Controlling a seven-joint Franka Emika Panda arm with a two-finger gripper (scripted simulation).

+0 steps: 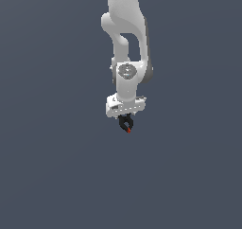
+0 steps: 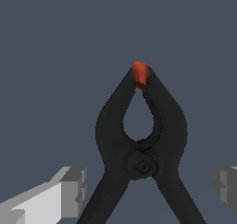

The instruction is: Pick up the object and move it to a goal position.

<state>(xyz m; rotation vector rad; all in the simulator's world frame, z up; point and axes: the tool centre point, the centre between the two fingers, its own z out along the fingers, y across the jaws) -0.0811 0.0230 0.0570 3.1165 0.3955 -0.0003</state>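
Between the open white fingertips [image 2: 149,82] of my pincer [image 2: 140,77], the red-tipped black clamp sits ungripped, the arm [image 1: 126,43] hanging over plain grey ground. By my reading the pickup and the carry remain; no goal marker shows. No containers appear in either view.

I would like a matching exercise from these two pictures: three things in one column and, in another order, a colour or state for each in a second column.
Column one:
1. orange-red tips of the black clamp
2. black spring clamp
3. white jointed robot arm

Column two:
A. hangs down from the top edge of the exterior view
B. at the end of two black jaws
C. standing between two open white fingers

Pairs: 1-B, 2-C, 3-A
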